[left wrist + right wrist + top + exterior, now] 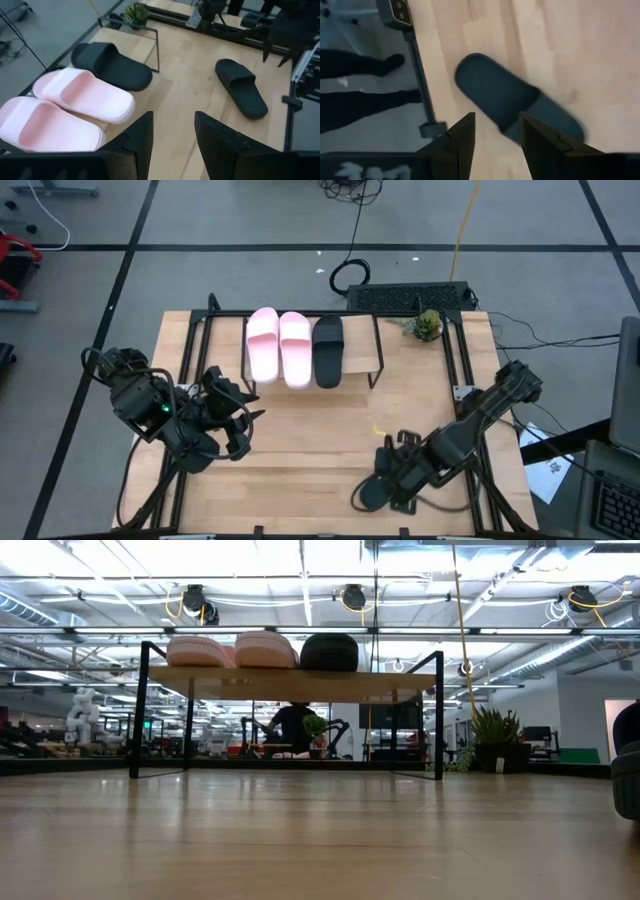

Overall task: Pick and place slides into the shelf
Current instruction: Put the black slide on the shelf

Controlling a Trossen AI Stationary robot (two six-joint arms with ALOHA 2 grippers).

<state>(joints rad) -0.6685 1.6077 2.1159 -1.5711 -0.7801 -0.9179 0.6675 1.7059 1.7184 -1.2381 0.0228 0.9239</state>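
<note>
The shelf [362, 352] stands at the table's far middle. On its top board lie two pale pink slides [263, 345] [295, 348] and one black slide [328, 350], side by side. Another black slide [515, 100] lies flat on the tabletop near the front right, also in the left wrist view [242, 87]. My right gripper [497, 125] hovers part open well above this slide, pointing steeply down, and touches nothing. My left gripper [172, 122] stands part open at the table's left [245, 420], above the table and facing the shelf, with nothing between its fingers.
A small potted plant [427, 325] sits at the table's far right, and a black keyboard is off the table, beyond its right edge. A person's dark-clad legs [360, 95] stand on the floor beside the table's edge. Bare wood [320, 430] lies between the two arms, in front of the shelf.
</note>
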